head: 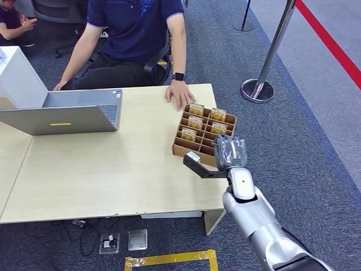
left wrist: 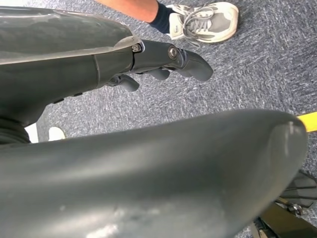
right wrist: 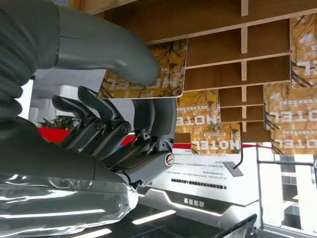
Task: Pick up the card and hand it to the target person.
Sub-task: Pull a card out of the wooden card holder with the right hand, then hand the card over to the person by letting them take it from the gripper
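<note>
Right hand (right wrist: 123, 134) pinches a card (right wrist: 164, 74) between thumb and fingers above the wooden tray (head: 206, 148).

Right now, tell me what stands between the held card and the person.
Only the tray lies between card and person, low on the table; the right hand can probably pass over it.

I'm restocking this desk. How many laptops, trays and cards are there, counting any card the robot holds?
Laptop: 1
Wooden tray: 1
Cards standing in the tray: 5
Card pinched by the right hand: 1
Total: 8
</note>
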{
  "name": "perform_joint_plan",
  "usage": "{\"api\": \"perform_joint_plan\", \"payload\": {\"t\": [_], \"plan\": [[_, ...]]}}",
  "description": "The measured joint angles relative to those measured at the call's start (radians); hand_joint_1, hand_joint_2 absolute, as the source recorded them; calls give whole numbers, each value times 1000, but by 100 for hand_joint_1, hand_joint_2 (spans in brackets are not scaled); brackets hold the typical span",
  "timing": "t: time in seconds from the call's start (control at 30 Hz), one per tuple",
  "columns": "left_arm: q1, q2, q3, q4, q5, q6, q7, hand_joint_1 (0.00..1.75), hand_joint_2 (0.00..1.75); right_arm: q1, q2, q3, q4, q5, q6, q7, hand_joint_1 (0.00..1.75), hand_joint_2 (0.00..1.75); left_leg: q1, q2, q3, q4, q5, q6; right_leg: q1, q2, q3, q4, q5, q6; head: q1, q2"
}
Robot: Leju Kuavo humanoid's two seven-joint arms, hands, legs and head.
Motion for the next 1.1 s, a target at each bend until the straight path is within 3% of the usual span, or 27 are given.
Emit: {"api": "perform_joint_plan", "payload": {"t": [0.33,0.57,0.83,1.1], "plan": [[1,0,24,0,13,12,0,0,0,61,-11,-9,-286,-55,-24,-112,175,175,0,0,-2,0,0,0,0,0,-2,0,0,0,0,0],[-3,0,31,0,2,15,-2,0,0,15,-11,34,-447,-168,-91,-232,175,175,0,0,-2,0,0,0,0,0,-2,1,0,0,1,0],[-36,-1,26,0,-35,12,23,0,0,-136,32,82,-386,-283,-223,-345,175,175,0,0,-2,0,1,-1,0,0,-2,2,1,-1,1,0],[-45,-2,26,0,-36,28,25,0,0,-256,160,23,-187,-249,-225,-462,175,175,0,1,-2,0,2,-1,0,0,-3,3,1,-1,-1,0]]}}
